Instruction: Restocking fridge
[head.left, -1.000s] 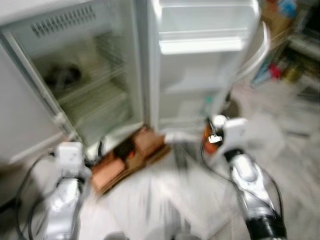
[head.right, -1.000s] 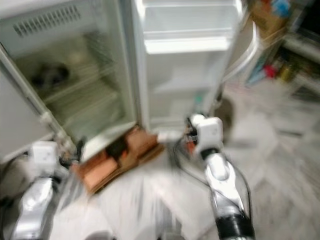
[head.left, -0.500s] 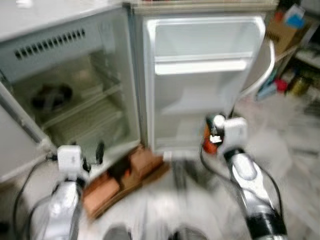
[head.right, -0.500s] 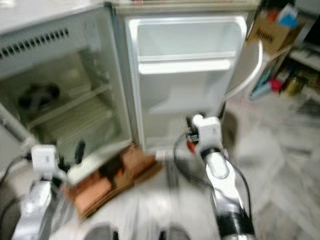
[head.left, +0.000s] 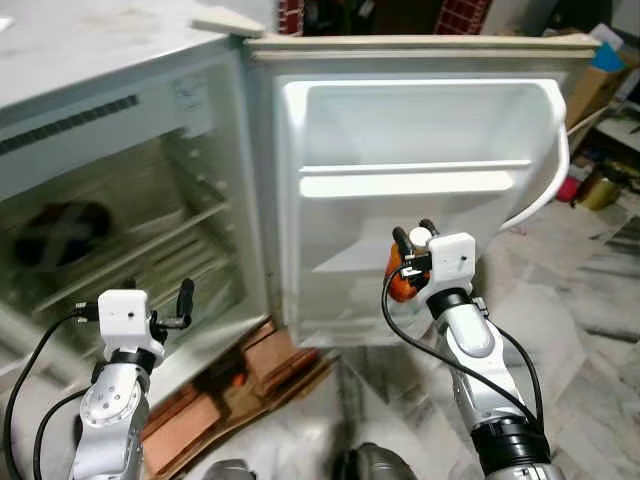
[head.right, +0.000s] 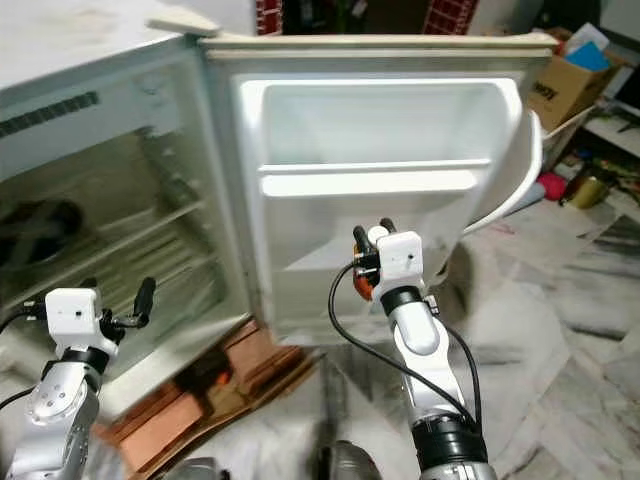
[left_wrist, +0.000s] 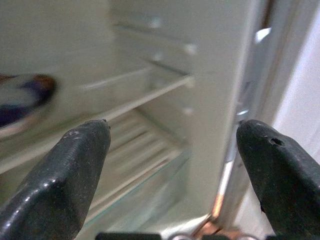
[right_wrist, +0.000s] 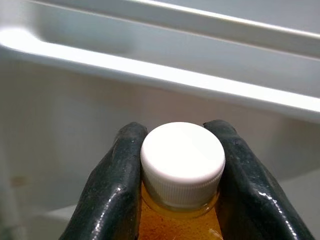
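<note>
- Fridge (head.left: 140, 190): we see it standing open on the floor, with wire shelves inside and a dark round item (head.left: 55, 232) on the upper shelf, too blurred to identify.
- Fridge door (head.left: 420, 200): swung wide, its white moulded door shelf (head.left: 415, 182) facing us.
- Right hand (right_wrist: 177, 165): we hold it raised before the door's inner face, below the door shelf, fingers (right_wrist: 117, 190) pinching a bottle.
- Bottle (right_wrist: 182, 162): white screw cap, orange liquid beneath, gripped at the neck.
- Left hand (left_wrist: 172, 165): spread wide, holding nothing, pointed at the fridge interior near the lower shelves.
- Cardboard (head.left: 250, 385): flattened brown pieces on the floor at the fridge's foot.
</note>
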